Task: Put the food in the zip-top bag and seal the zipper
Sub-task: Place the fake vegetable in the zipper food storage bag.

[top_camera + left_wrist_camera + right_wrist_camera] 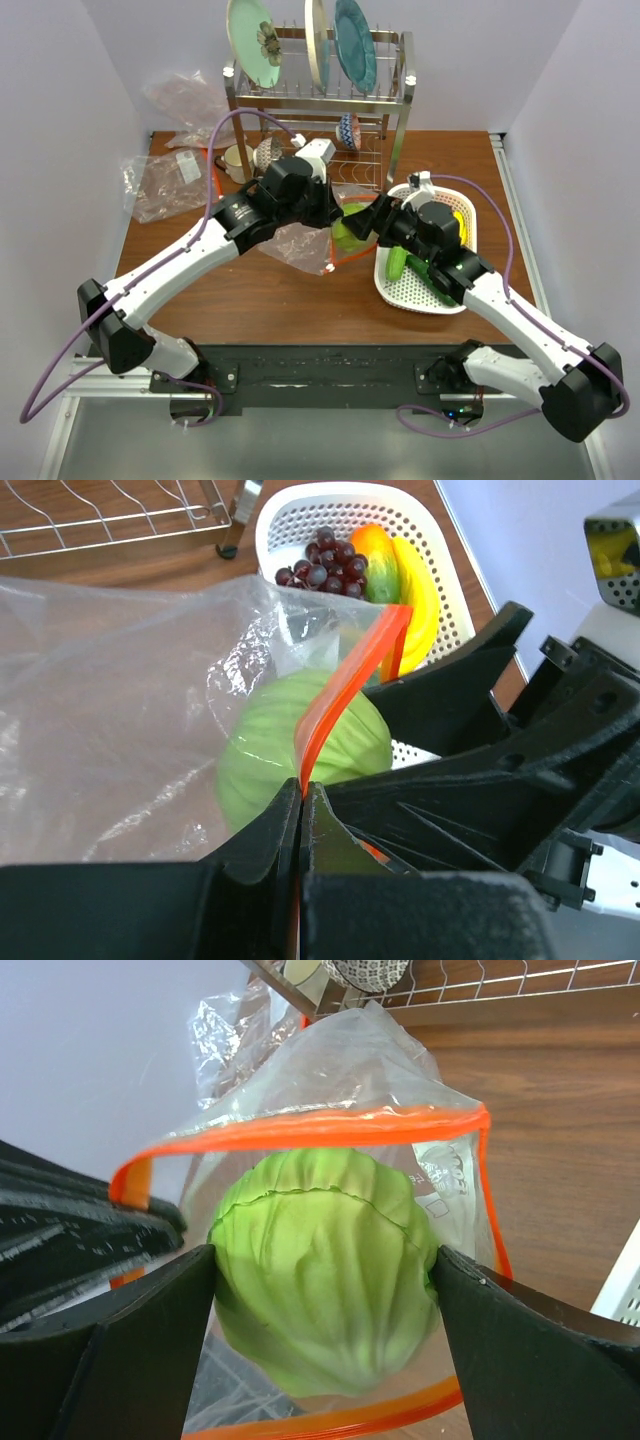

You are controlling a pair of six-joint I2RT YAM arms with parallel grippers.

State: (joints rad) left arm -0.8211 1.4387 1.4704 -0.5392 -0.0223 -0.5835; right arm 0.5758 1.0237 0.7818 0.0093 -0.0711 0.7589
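Right hand spread wide, both fingers pressed on the cabbage, grasping it in the zip-top bag mouth, middle of the table. Left hand clenched on the zipper at cabbage's 9 o'clock. Grapes, bananas in basket at 3 o'clock.

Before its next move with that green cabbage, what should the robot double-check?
1. Grip of the left gripper on the zipper: ok, shut on the strip.
2. Mouth of the zip-top bag open: ok, the orange strip loops around the cabbage.
3. Hold of the right gripper on the cabbage: ok, a finger on each side.
4. Cabbage fully past the zipper: cannot tell.
5. Other food bagged: not ok, grapes and bananas lie in the basket.
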